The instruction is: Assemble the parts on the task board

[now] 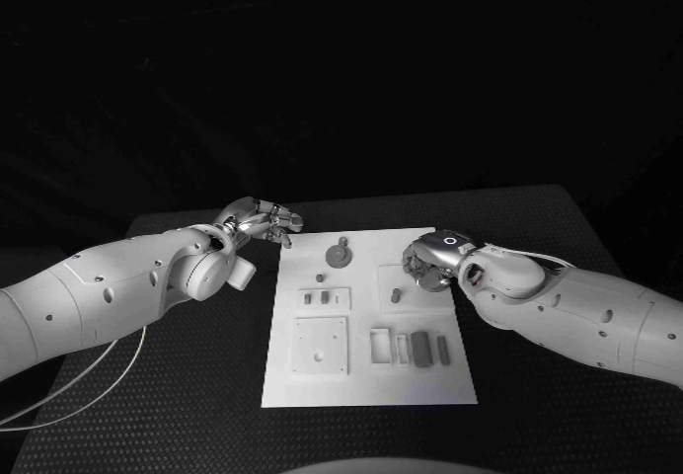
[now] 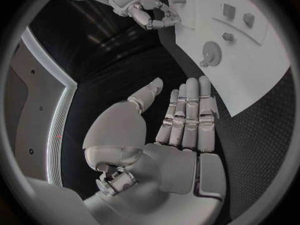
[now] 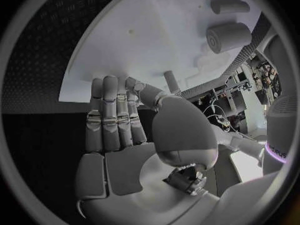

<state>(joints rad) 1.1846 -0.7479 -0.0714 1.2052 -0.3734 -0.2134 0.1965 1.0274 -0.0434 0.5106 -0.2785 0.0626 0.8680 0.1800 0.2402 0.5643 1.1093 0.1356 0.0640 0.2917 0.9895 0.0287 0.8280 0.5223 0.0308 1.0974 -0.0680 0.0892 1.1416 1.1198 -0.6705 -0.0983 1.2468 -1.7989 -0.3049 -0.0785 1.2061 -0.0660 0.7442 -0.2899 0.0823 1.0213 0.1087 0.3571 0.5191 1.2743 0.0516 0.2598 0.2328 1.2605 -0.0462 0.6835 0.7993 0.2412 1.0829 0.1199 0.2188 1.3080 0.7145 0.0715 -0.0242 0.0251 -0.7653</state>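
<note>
The white task board point(image 1: 373, 380) lies in the middle of the table. On it are a round toothed part point(image 1: 339, 255), two small parts point(image 1: 308, 295), a short peg point(image 1: 396, 293), a square plate point(image 1: 322, 344) and dark bars point(image 1: 420, 348). My left hand point(image 1: 261, 222) hovers off the board's far left corner; in the left wrist view its fingers point(image 2: 187, 115) are straight and the palm is bare. My right hand point(image 1: 431, 265) is over the board's right side. In the right wrist view its fingers point(image 3: 112, 115) lie flat and its thumb reaches close beside the peg point(image 3: 171, 81), holding nothing.
Black dotted tabletop point(image 1: 186, 395) surrounds the board on all sides. A thin cable point(image 1: 86, 385) trails under my left arm. Two larger cylinders point(image 3: 228, 36) lie on the board beyond my right hand.
</note>
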